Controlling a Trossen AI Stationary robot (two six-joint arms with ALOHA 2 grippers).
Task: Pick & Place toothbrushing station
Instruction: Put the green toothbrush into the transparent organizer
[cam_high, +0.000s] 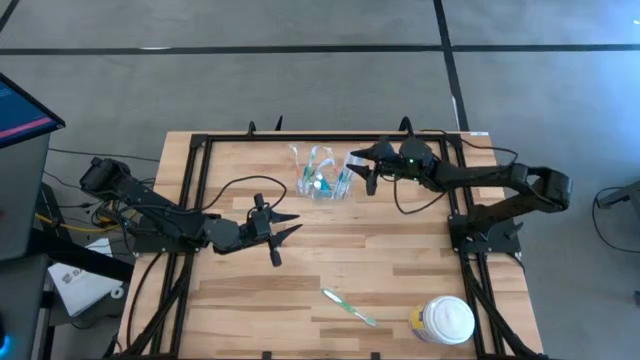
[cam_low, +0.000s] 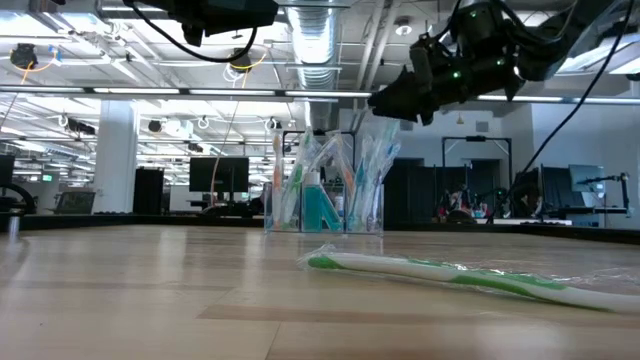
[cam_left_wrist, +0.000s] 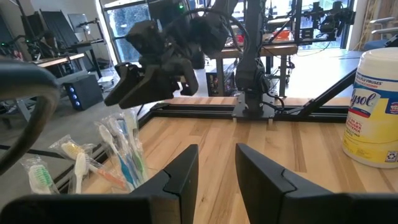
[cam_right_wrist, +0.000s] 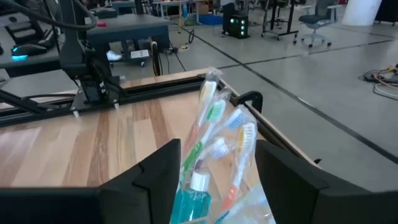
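Two arms hang over the wooden table (cam_high: 400, 270). The right gripper (cam_high: 358, 168) hovers just beside the clear holder (cam_high: 322, 172) at the far middle of the table, its fingers about half open and empty on either side of the wrapped toothbrushes (cam_right_wrist: 214, 134) standing in it, next to the teal tube (cam_low: 321, 205). The left gripper (cam_high: 282, 233) waits mid-table, well apart, jaws a narrow gap, holding nothing. One green toothbrush (cam_high: 348, 305) lies flat near the front edge, close to a white lidded jar (cam_high: 442, 320).
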